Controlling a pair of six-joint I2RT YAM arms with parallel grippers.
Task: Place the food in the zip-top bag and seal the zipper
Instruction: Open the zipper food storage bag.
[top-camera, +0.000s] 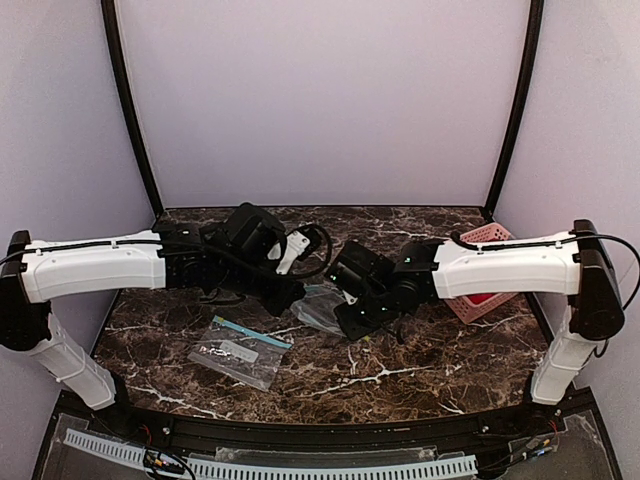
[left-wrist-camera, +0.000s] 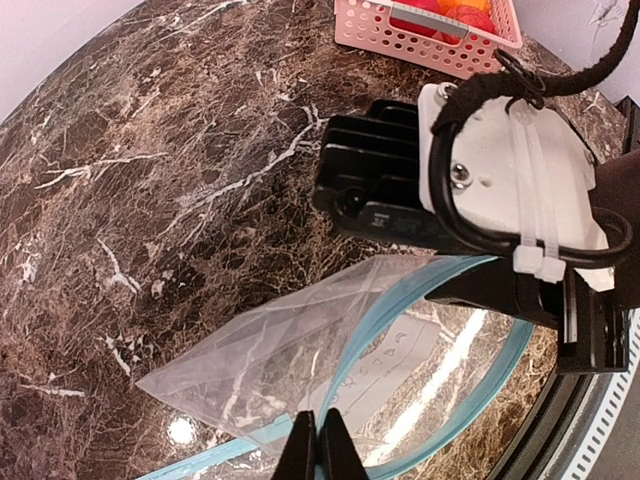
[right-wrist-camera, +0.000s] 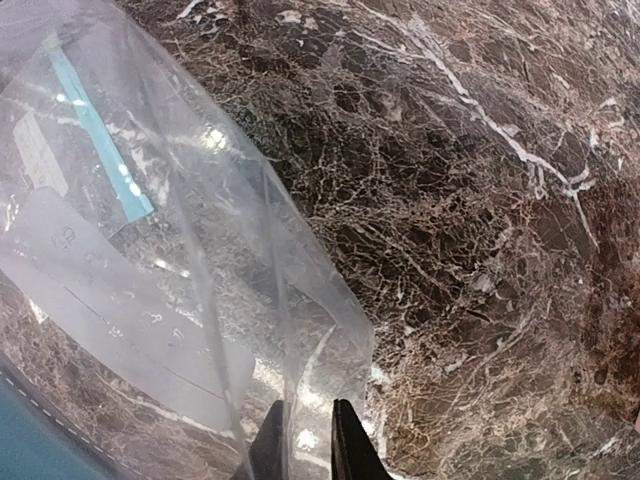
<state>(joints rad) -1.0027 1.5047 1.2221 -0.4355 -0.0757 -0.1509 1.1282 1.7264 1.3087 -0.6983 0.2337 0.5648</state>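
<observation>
Nearest the arm bases, a second bag (top-camera: 225, 362) of clear plastic lies flat on the marble table (top-camera: 400, 370). Its teal strip faces away from the bases, and neither arm touches it.

Further in, at mid-table, the two arms meet over the zip-top bag (left-wrist-camera: 260, 360), which hangs between them just above the marble. The left gripper (left-wrist-camera: 320, 450) has its two fingers pressed together on the near rim of the bag, right by the zipper (left-wrist-camera: 372, 318). The zipper is unsealed. Its teal strip sweeps round in a wide loop, so the mouth gapes, and a white label (left-wrist-camera: 385, 365) shows through the film.

The right gripper (right-wrist-camera: 307, 440) sits at the opposite side of the bag. Its fingers stand a narrow gap apart with clear film running down between them. Whether they actually pinch that film cannot be told from its own wrist view. From the left wrist view, the far rim of the mouth runs up to the right gripper's black body.

Farthest off, toward the right rear corner, stands the pink basket (left-wrist-camera: 400, 35). The food (left-wrist-camera: 425, 14) lies inside it, red and orange pieces showing above the slatted wall. None of it is in the bag.
</observation>
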